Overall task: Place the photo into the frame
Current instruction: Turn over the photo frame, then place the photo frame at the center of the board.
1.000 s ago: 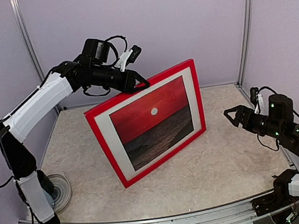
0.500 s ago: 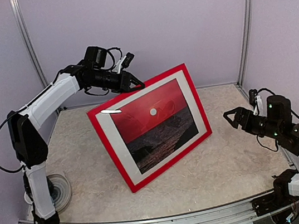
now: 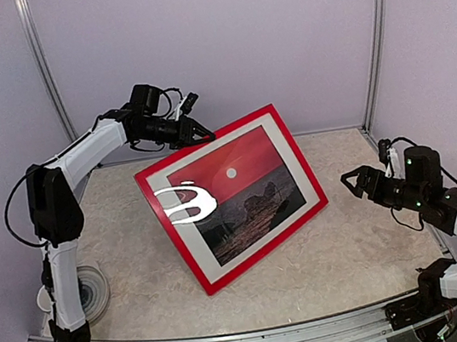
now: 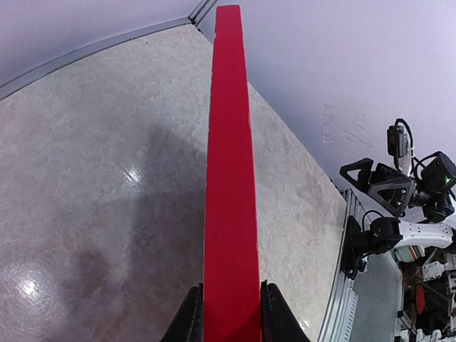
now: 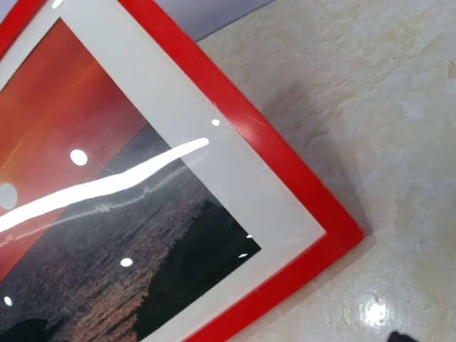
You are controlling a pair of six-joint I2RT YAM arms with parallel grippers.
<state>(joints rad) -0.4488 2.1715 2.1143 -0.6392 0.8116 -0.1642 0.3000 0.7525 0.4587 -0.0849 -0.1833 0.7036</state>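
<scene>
The frame [image 3: 266,250] stands tilted back on the tabletop [image 3: 352,247], its lower edge on the surface and its red face toward the arm bases. The photo [image 3: 236,191] sits inside it, white border around the red sky, with a streak of glare across its left side. The left jaws pinch the frame's top edge, one of the fingers [image 4: 276,320] on each side of the red rim. The right jaws hang spread wide and hold nothing, well apart from the frame's right side.

no readable text, labels, brands, numbers or signs anywhere in these views
</scene>
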